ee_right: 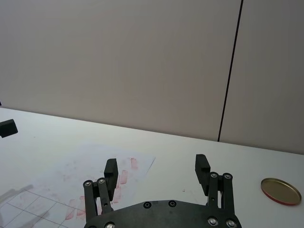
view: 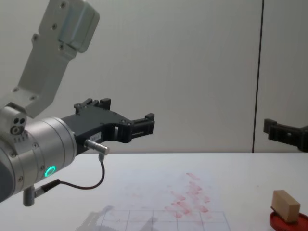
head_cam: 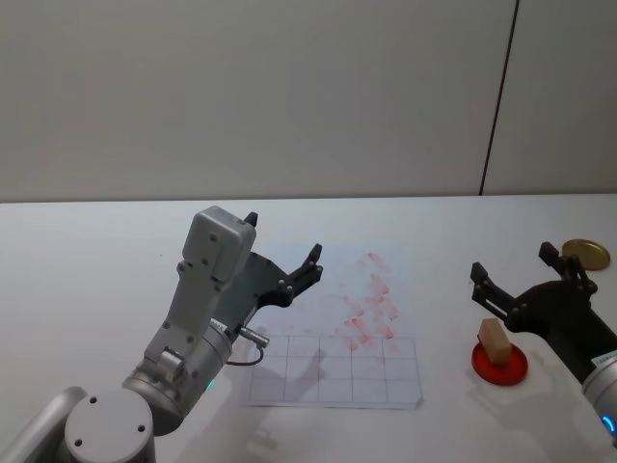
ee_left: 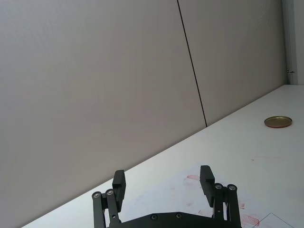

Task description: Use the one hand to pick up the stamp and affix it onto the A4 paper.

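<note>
Tabletop, stamp seemingly on pad

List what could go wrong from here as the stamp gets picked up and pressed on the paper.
1. The stamp stands on the red ink pad; the open right tool, raised beside it, could topple it or drag the pad if it closes off-centre.
2. The open left tool hangs above the A4 paper and may crowd the path.
3. The sheet's middle carries red marks, so a new print might overlap them.
</note>
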You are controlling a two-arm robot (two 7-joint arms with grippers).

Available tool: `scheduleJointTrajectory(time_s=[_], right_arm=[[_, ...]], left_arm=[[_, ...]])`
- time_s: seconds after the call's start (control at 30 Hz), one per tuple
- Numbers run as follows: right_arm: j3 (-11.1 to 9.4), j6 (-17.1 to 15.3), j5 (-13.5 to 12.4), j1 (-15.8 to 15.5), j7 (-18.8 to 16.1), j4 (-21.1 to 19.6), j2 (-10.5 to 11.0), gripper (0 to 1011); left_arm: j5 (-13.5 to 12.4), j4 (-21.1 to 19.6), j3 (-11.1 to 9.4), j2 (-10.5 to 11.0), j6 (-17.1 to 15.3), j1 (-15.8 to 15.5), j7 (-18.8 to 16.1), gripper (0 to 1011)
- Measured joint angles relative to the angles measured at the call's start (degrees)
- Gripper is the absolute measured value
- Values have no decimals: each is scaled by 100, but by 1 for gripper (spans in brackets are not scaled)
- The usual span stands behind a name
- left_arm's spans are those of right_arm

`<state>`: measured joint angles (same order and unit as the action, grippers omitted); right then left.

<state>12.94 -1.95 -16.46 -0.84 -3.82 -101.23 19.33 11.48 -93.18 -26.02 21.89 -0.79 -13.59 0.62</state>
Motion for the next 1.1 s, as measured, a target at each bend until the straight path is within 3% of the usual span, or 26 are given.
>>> scheduleJointTrajectory(time_s=[0.93,1.1], right_arm=[[0,-2,2,1,0,0,-2,1001],[41,-237,89,142,79,-8,-132,1001]], left_arm=[[0,0,0,0,0,0,0,993],[0,0,0,0,0,0,0,993]])
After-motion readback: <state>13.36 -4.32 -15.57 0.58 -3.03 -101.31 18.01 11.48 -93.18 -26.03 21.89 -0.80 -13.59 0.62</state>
